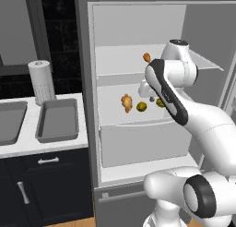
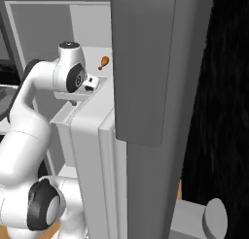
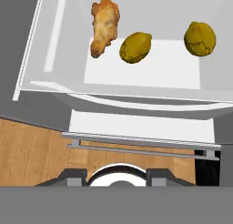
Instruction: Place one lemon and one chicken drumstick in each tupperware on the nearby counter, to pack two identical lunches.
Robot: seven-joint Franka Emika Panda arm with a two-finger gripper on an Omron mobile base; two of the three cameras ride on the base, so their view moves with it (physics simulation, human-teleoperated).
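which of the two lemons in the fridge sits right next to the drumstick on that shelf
The lemon in the middle of the shelf, close beside the chicken drumstick. The other lemon lies apart, on the far side from the drumstick.

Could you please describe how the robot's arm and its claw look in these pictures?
The white, glossy, rounded-segment arm has thick tubular links joined by bulbous housings, with black bands and round dark caps at the joints. A dark stripe runs along the forearm. No loose cables show. In the hand view the claw shows two small dark grey, blocky fingertips.
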